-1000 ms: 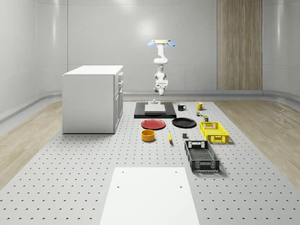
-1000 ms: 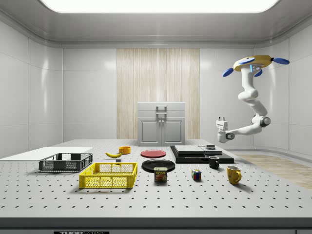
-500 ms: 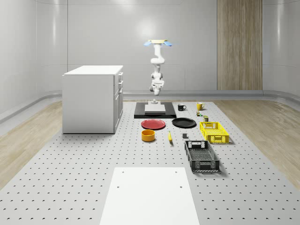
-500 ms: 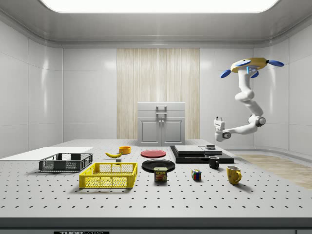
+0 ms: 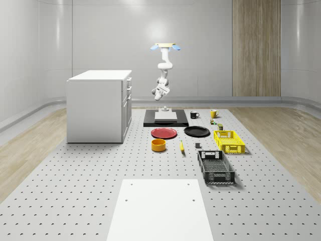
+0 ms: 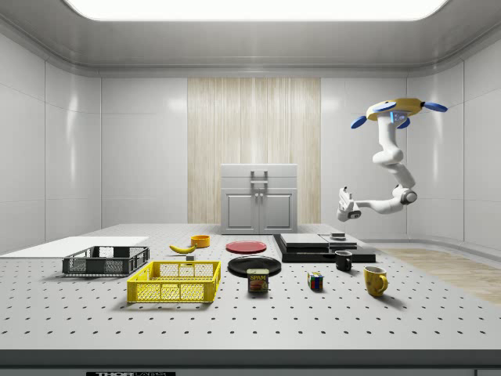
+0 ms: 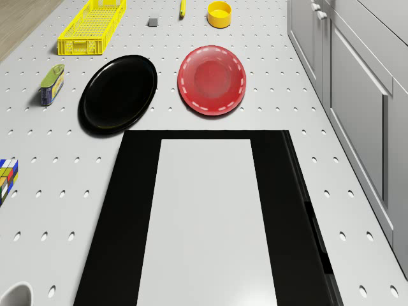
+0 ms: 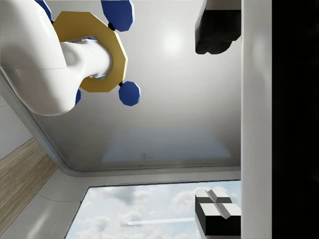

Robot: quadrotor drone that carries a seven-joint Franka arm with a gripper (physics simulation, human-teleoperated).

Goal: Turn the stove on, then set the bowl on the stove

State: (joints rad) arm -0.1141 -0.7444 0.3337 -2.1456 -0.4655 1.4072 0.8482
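Observation:
The stove (image 5: 165, 118) is a black slab with a grey plate on top, at the far middle of the table; the drone view looks down on the stove (image 7: 210, 217). The yellow bowl (image 5: 158, 145) stands nearer the front, past the red plate, and appears as the bowl (image 6: 200, 240) and the bowl (image 7: 219, 14). The drone (image 5: 164, 46) hovers high behind the stove's far end. My gripper (image 5: 158, 92) hangs in the air above the stove, well off the gripper's (image 6: 344, 205) nearest surface. In the wrist view the gripper (image 8: 218, 124) points up at the drone, fingers (image 8: 215, 30) wide apart, holding nothing.
A white cabinet (image 5: 100, 105) stands on the whole-scene view's left of the stove. A red plate (image 5: 164, 133) and a black plate (image 5: 196, 131) lie in front of it. A yellow crate (image 5: 229, 141), black crate (image 5: 215, 167), mugs (image 5: 194, 114) and a white board (image 5: 159, 208) share the table.
The drone has drifted toward the whole-scene view's left. The arm has swung the same way, and the gripper has risen a little and tilted.

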